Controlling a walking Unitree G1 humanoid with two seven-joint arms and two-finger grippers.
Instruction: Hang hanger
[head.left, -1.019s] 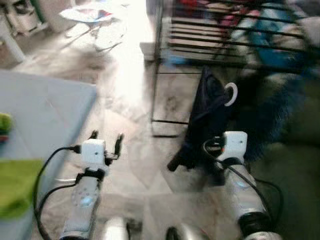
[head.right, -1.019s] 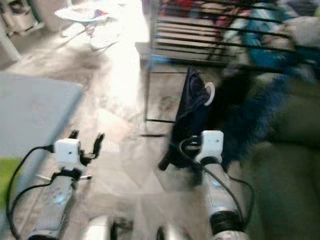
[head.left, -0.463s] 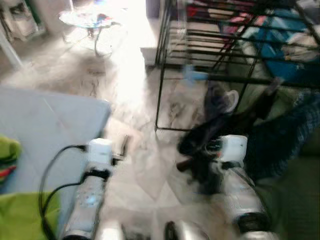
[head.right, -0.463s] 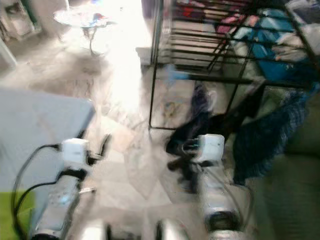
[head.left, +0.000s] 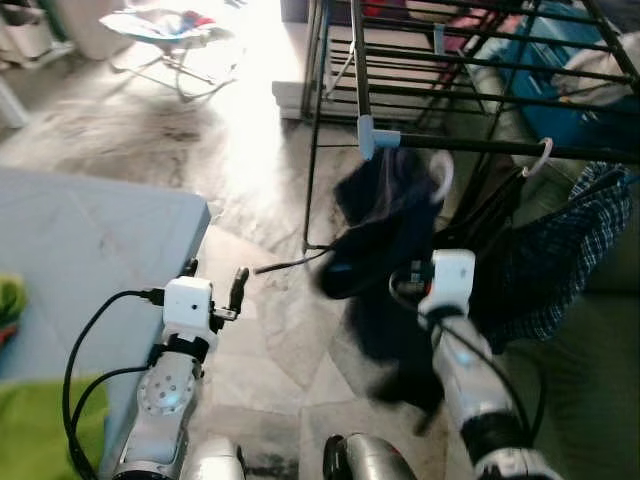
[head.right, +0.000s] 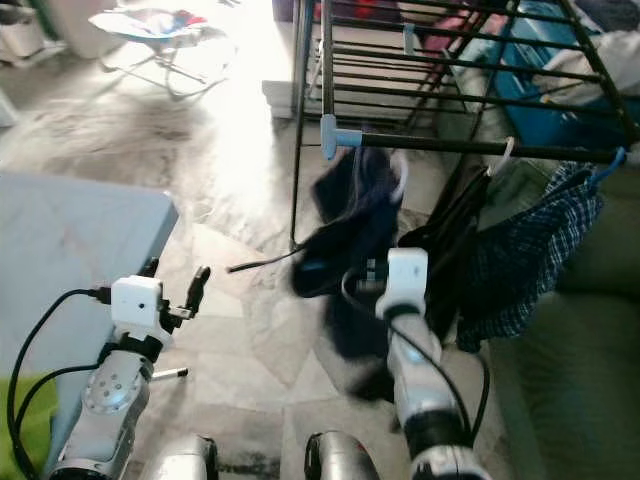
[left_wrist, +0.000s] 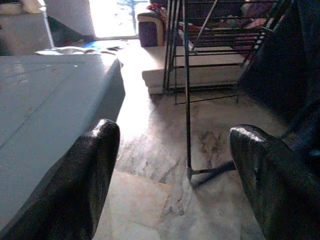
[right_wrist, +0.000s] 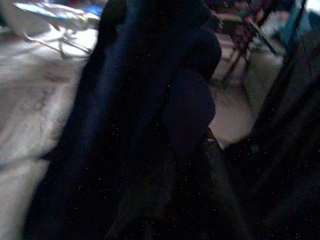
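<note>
At frame centre the right pincer (head.left: 425, 285) pinches a dark garment (head.left: 385, 215) whose hanger (head.left: 440, 178) hooks upward by the rack (head.left: 480, 145) bar; left pincer (head.left: 212, 285) spread.

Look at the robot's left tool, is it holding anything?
No, the left tool is open, with only floor showing between its two black fingers, beside the grey table.

- I see the white plastic hanger (head.left: 441, 178), draped in a dark navy garment (head.left: 385, 230), raised just above my right gripper (head.left: 425, 283), its hook beneath the black metal drying-rack bar (head.left: 500, 147).
</note>
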